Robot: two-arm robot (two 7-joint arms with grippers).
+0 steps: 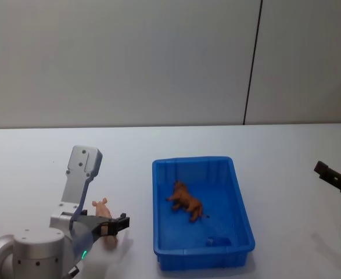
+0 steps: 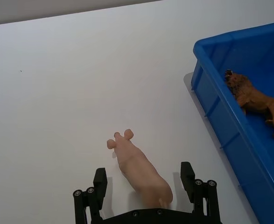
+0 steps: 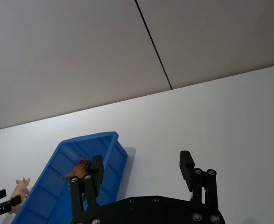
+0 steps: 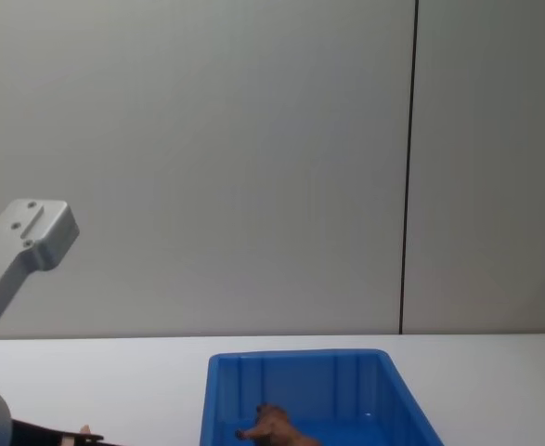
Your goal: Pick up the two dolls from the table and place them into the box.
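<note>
Your left pincer (image 2: 144, 173) stands wide open, one finger on each side of the pink doll (image 2: 133, 159), which lies on the table (image 2: 57, 93) just left of the box (image 2: 210, 95). The brown doll (image 2: 256, 100) lies inside the box. Your right pincer (image 3: 141, 163) hangs wide open, well right of the box.

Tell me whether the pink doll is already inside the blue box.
No, the pink doll lies on the table outside the box, with the open left gripper straddling it.
</note>
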